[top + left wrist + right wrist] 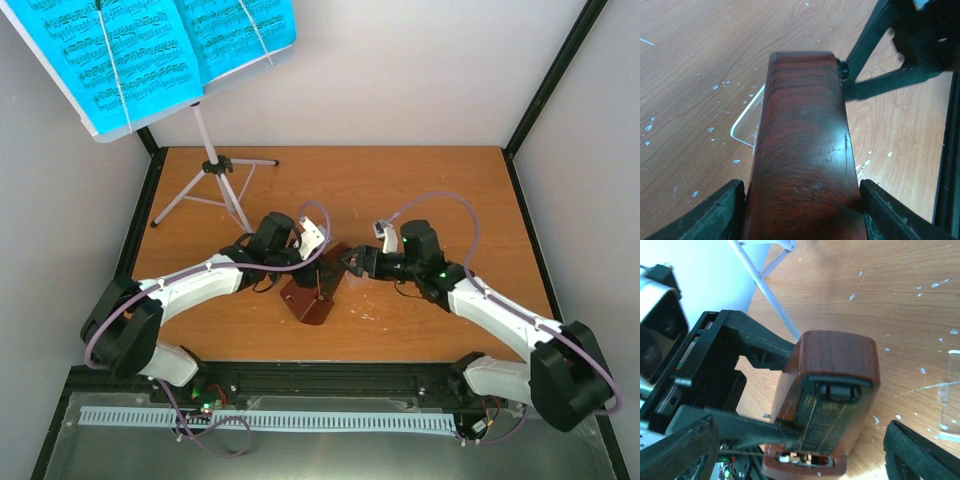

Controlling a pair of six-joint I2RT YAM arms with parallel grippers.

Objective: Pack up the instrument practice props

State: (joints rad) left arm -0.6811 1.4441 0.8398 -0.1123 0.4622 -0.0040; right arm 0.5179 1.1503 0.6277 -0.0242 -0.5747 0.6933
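Observation:
The brown metronome (pixel 312 295) is held tilted in the air over the middle of the table. Its dark scale face (pixel 837 415) is uncovered. My left gripper (pixel 802 200) is shut on it, one finger pressed to each side of its wooden body (pixel 802 125). The clear front cover (pixel 747 120) lies flat on the table beside it. My right gripper (pixel 800 440) is open at the metronome's narrow top, its fingers (pixel 920 455) wide on either side without touching. The silvery tripod music stand (pixel 215 165) stands at the back left and carries the cyan sheet-music pages (pixel 150 50).
The stand's legs (pixel 770 295) spread over the back left of the wooden table (pixel 450 180). White walls with black frame posts (pixel 555 80) enclose the table on three sides. My two grippers are close together at the metronome.

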